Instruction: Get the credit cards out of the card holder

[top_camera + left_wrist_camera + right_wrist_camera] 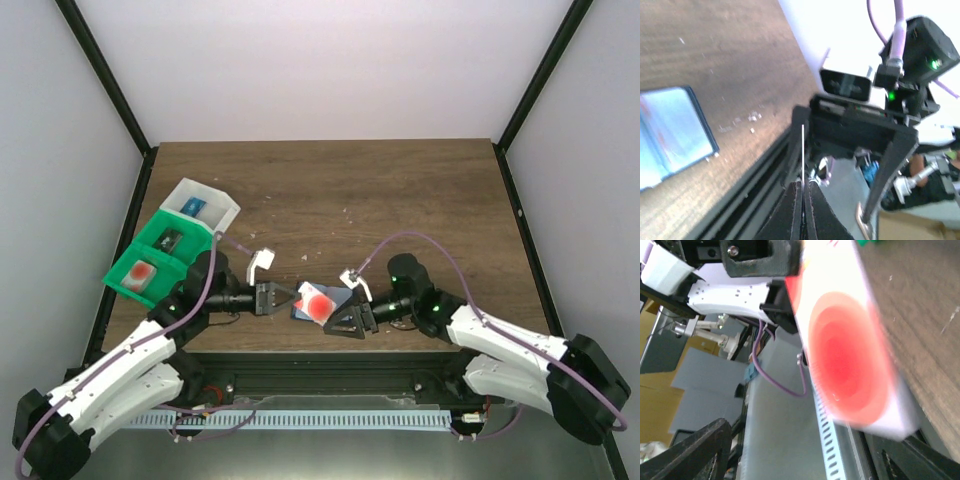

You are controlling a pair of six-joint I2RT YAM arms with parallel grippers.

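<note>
Clearly, the pale credit card [850,355] bears a round red-orange blotch.

White-shelled left arm [120,370] and right arm [510,345], black joints, black triangular jaws, looping purple cables [420,235], green status light [397,268].

The card holder [675,132] lies flat on the wood well to the right of the green bin [150,232], a light blue panel facing up inside a darker blue rim. One credit card [318,305], pinkish white with a round red-orange blotch, is lifted off the wood, blotch up, covering the holder's middle from overhead; the closed left gripper [292,299] pinches its edge nearest the bin. A second card [141,272] with the same blotch lies flat in the bin's nearest compartment.
</note>
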